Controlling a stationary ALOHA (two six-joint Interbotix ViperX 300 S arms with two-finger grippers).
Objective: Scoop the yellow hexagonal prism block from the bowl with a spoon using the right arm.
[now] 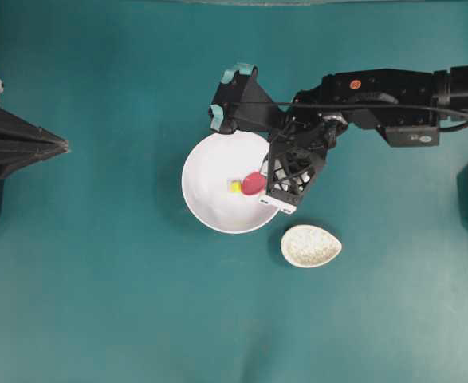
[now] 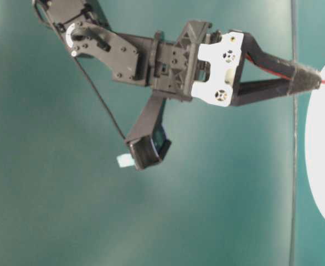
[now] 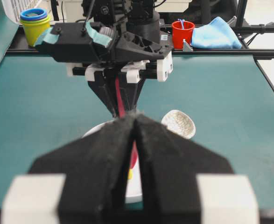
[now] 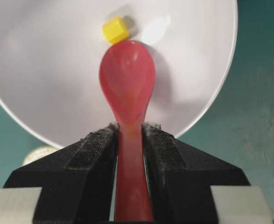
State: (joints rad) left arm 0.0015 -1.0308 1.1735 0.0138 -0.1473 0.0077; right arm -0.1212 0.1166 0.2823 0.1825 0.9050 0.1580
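Inside the white bowl (image 4: 43,60), the yellow block (image 4: 115,30) lies on the floor just beyond the tip of the red spoon (image 4: 127,88) — touching it or nearly so, hard to say which. The right gripper (image 4: 128,140) is clamped on the spoon's handle, both pads pressing its sides, so the scoop reaches out ahead of the fingers and faces up, ready to slide under the block. The spoon's long axis runs straight from the gripper toward the block; seen from overhead it points leftward into the bowl. The left gripper (image 3: 133,154) sits well back with its fingers together, holding nothing — out of the way.
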